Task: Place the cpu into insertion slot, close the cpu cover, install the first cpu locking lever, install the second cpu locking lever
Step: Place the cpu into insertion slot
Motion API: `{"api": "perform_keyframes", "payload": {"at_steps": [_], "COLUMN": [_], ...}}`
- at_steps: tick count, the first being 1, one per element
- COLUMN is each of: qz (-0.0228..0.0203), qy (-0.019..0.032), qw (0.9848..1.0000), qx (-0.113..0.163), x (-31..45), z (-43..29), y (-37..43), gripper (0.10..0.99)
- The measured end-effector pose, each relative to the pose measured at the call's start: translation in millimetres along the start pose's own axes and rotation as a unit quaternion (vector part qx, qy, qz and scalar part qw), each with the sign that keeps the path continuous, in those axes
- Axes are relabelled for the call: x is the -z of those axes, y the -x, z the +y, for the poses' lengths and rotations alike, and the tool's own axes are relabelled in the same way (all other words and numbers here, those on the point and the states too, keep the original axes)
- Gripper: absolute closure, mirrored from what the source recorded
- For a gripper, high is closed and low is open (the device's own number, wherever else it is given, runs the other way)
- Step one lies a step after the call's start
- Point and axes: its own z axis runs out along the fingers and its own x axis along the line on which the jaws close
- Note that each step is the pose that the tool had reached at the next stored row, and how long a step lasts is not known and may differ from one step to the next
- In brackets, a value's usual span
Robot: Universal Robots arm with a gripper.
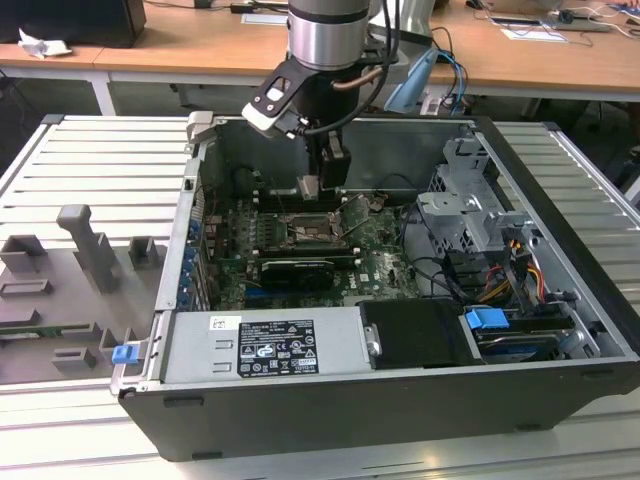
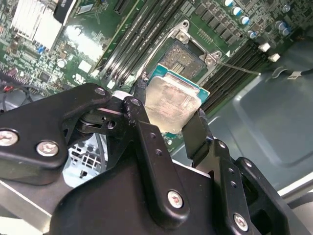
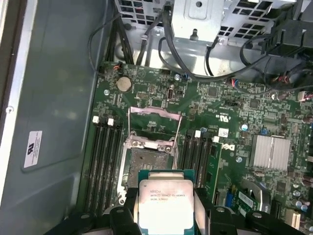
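My gripper is shut on the cpu, a flat square chip with a dull silver top. I hold it a little above the motherboard inside the open computer case. In both wrist views the cpu sits between the two black fingers, gripped by its edges. The insertion slot lies bare just beyond the chip. The cpu cover, a thin silvery frame, stands swung open at the slot's far side. A thin wire lever sticks out beside the slot.
Memory slots flank the slot on both sides. A finned heat sink, cable bundles and a metal drive cage lie nearby. The power supply fills the case's front left in the exterior view. A grey parts fixture lies on the exterior view's left.
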Motion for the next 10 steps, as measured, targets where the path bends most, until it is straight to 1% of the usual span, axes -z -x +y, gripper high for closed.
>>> {"api": "perform_keyframes", "payload": {"at_steps": [1, 2, 7, 8, 10], "qz": [-0.0001, -0.0004, -0.0004, -0.0006, -0.001], "qy": [0.0001, 0.0001, 0.0003, 0.0005, 0.0007], "qw": [1.0, 1.0, 1.0, 1.0, 0.9999], "qx": [-0.003, -0.003, -0.004, -0.009, -0.016], "x": [-2.5, -5.1, -11.2, -15.3, -19.8], "z": [0.0, 0.3, 0.4, 0.4, 0.2], "y": [-0.8, -3.7, -7.1, -8.0, -8.8], "gripper": [0.545, 0.545, 0.545, 0.545, 0.545]}}
